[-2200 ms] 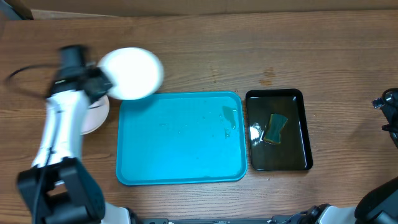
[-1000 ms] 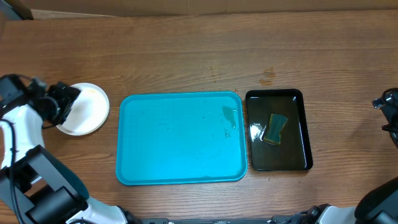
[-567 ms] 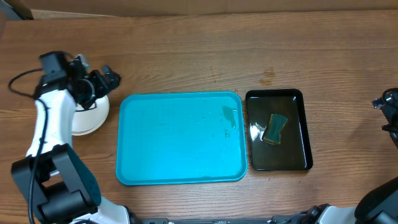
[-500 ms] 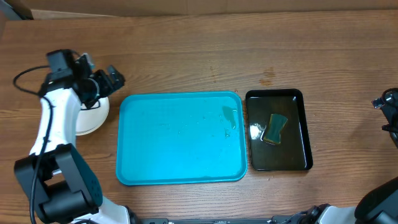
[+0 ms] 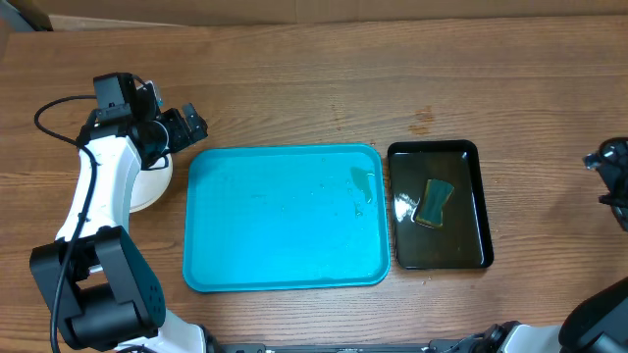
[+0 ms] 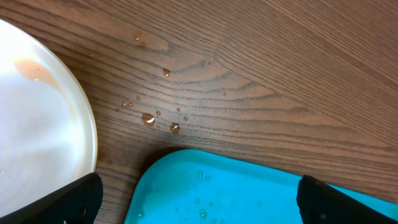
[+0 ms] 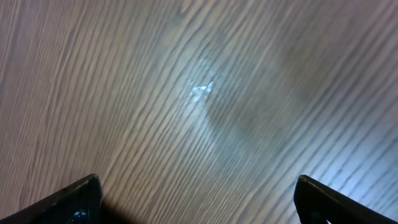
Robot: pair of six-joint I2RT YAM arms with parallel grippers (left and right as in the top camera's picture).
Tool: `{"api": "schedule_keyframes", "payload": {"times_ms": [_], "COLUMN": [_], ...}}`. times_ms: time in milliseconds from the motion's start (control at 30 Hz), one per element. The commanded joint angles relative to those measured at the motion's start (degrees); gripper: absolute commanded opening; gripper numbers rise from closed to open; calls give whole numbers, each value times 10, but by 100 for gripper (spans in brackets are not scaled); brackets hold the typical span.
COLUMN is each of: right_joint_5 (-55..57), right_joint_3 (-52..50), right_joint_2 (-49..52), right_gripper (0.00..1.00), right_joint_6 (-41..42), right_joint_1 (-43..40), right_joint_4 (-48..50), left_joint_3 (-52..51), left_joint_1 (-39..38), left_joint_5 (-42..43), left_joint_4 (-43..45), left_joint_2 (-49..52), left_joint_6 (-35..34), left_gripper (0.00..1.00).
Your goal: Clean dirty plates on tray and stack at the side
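A white plate [image 5: 149, 182] lies on the bare wood left of the turquoise tray [image 5: 285, 221], partly under my left arm; I cannot tell how many plates are stacked there. In the left wrist view the plate [image 6: 37, 124] shows a faint reddish smear near its rim. My left gripper [image 5: 184, 126] hangs open and empty above the wood, between the plate and the tray's far left corner [image 6: 249, 193]. The tray holds only water drops. My right gripper [image 5: 613, 169] is open over bare wood at the table's right edge, and its wrist view shows nothing between the jaws [image 7: 199, 208].
A glossy black tray [image 5: 471, 245] with water and a green-yellow sponge [image 5: 435, 202] stands right of the turquoise tray. Water drops [image 6: 149, 119] dot the wood near the plate. A cable [image 5: 59, 103] loops by the left arm.
My left gripper carried a white plate down to the spot left of the tray, opened and let it go, then moved up and right toward the tray's corner. The right arm has just begun to move.
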Motion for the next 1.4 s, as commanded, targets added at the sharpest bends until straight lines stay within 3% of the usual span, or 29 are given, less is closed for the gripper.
{"api": "schedule_keyframes", "payload": {"times_ms": [0, 167, 600, 867, 1067, 1367], "right_joint_5": [-3, -3, -3, 54, 102, 45], "right_joint_3": [9, 9, 9, 4, -97, -388], "right_joint_2": [-23, -84, -346, -523, -658, -807], "right_gripper": [100, 100, 100, 100, 100, 100], "right_joint_6": [2, 2, 2, -5, -30, -33], "right_joint_1": [27, 105, 431, 482, 467, 446], "right_joint_4": [3, 3, 3, 23, 158, 473], "left_joint_3": [13, 13, 13, 13, 13, 13], "left_joint_1": [-3, -3, -3, -3, -3, -3], "left_joint_5": [-6, -7, -7, -7, -6, -6], "left_joint_4": [0, 0, 0, 0, 0, 0], "left_joint_2": [-15, -15, -15, -15, -15, -15], "left_joint_6": [11, 11, 11, 11, 11, 11], "left_gripper": [100, 100, 100, 100, 100, 100]}}
